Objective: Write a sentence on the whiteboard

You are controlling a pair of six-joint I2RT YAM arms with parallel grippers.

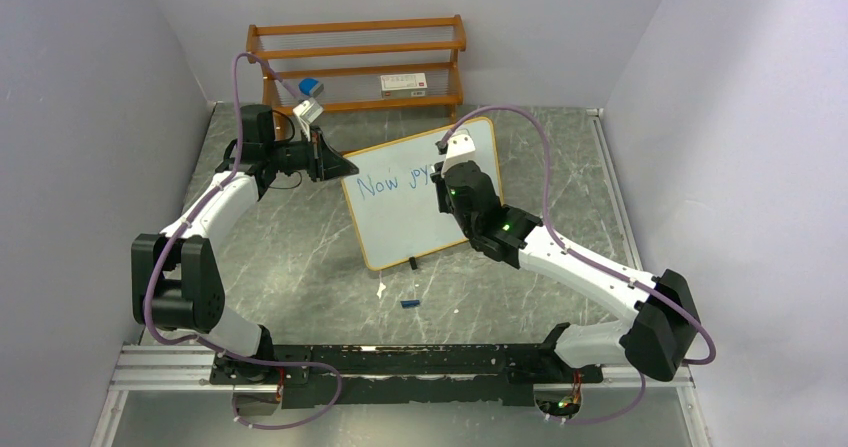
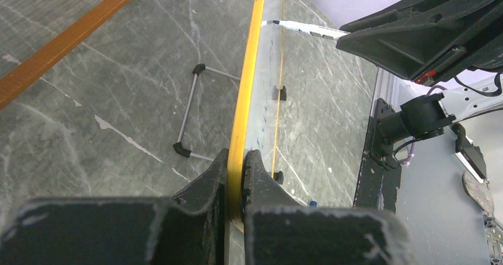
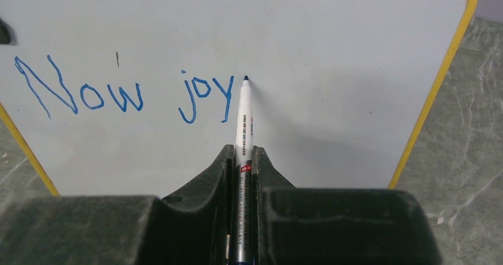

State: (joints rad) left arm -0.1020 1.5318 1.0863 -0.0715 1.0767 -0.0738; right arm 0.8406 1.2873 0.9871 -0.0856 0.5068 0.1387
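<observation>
The whiteboard [image 1: 410,229] stands tilted on the table in the top view, its orange frame [image 2: 249,69] seen edge-on in the left wrist view. My left gripper [image 2: 237,165] is shut on that frame at the board's upper left corner [image 1: 340,165]. My right gripper [image 3: 243,153] is shut on a white marker [image 3: 244,120] and hovers over the board's upper middle [image 1: 447,172]. The sentence [image 3: 124,93] reads "Now joy" in blue. The marker's tip [image 3: 245,78] is at the board's surface just right of the "y".
A brown wooden shelf rack [image 1: 355,62] stands at the back with a blue-and-white eraser [image 1: 308,87] and a white box [image 1: 404,83] on it. A blue cap [image 1: 409,304] lies on the table below the board. The board's wire stand [image 2: 190,111] juts out behind it.
</observation>
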